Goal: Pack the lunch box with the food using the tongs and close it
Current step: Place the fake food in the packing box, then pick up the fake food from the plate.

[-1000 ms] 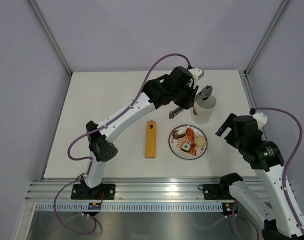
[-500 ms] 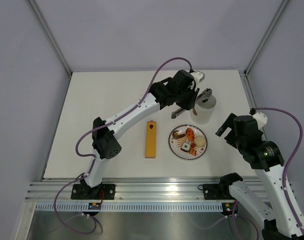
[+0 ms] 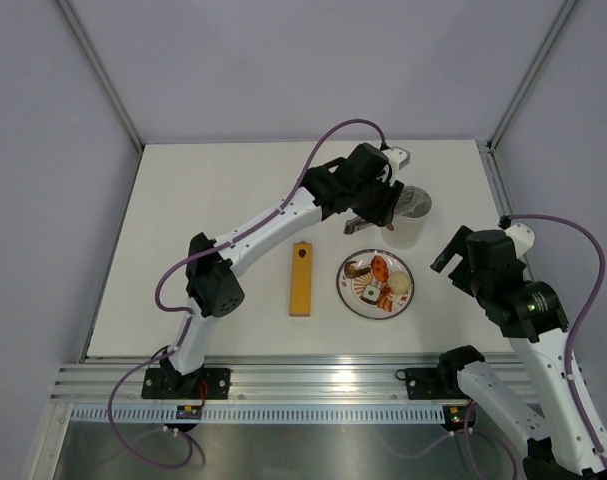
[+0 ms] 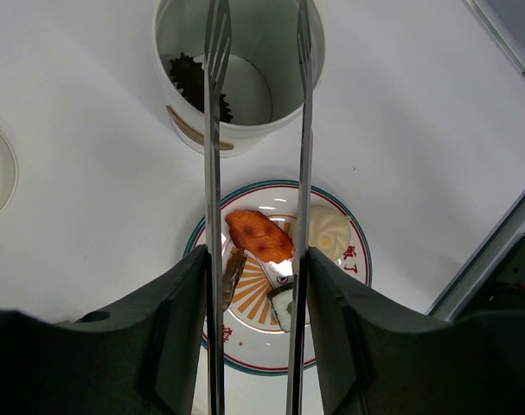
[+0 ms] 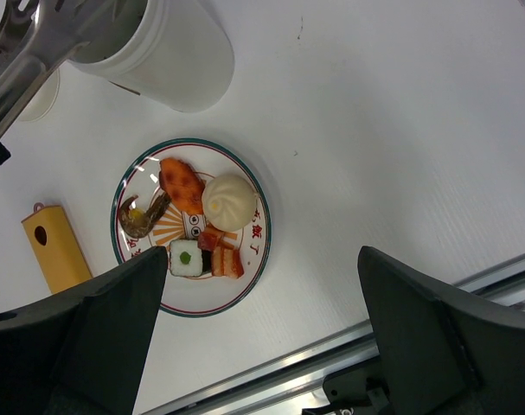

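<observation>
One pair of tongs (image 4: 214, 173) is clamped in the left gripper (image 4: 255, 264), its arms spread above the lunch box (image 4: 245, 138), where a single dark piece (image 4: 193, 82) is already packed. Roughly five food pieces (image 5: 182, 183) are left on the plate (image 5: 201, 292); the box is not yet closed. Red Chinese characters (image 5: 249, 232) are printed there, too small to be read. The right gripper (image 5: 262, 259) is held wide apart, empty.

Above lunch box (image 4: 255, 143) mouth: tongs (image 4: 213, 173); plate (image 4: 359, 259) open.
</observation>
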Robot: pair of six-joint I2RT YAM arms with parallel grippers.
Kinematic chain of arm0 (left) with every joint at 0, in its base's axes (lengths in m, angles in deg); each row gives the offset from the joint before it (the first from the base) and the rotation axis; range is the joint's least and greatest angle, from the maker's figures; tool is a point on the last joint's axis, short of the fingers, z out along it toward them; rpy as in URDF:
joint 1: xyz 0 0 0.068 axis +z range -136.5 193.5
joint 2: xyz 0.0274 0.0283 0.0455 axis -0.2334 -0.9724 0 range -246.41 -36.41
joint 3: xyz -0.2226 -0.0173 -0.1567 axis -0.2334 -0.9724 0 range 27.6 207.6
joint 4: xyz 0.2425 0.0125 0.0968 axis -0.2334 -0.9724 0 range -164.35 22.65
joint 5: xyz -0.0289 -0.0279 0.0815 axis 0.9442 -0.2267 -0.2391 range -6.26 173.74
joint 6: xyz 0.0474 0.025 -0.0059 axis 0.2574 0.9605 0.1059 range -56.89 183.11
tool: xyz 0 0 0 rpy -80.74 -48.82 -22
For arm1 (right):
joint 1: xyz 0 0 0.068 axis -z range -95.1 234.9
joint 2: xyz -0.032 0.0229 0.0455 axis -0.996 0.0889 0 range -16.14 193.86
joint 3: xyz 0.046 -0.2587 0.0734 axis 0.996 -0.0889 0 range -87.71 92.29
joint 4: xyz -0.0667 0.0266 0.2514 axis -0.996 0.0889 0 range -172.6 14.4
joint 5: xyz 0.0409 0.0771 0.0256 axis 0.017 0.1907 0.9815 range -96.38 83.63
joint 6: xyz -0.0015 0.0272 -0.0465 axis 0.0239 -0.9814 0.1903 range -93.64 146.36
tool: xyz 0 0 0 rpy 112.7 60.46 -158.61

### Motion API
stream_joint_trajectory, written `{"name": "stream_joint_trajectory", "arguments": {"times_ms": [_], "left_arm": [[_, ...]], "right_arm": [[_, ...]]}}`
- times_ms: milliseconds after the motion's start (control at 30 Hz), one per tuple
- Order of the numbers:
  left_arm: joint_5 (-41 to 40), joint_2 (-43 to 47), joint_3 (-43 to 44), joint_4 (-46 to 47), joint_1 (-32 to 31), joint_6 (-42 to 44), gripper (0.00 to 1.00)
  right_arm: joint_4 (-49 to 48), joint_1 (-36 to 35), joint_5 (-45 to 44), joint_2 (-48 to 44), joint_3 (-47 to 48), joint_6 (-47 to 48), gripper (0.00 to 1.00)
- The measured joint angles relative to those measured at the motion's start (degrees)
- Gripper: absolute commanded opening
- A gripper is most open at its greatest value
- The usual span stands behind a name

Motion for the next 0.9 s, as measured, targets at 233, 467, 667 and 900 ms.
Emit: {"name": "stream_joint_trajectory", "arguments": {"times_ms": [233,467,667,900], "left_arm": [[1.44,1.55,-1.22,0.02,0.0,-0.22,0.44],[1.88,13.7,-9.99,0.48,-0.61,-0.48,0.44],[1.2,26.34,-21.38,1.31,-2.49,-1.49,0.45],[-0.9,31.89,-34.69,-0.09,-5.6,-4.37,0.5]], "right_arm": [[0.13,0.0,0.02,0.02,0.0,-0.09,0.99],[0.15,0.0,-0.02,0.02,0.0,-0.15,0.99],[0.35,0.0,-0.02,-0.09,0.0,-0.17,1.0],[0.76,0.0,-0.02,-0.28,0.0,-0.2,0.99]]}}
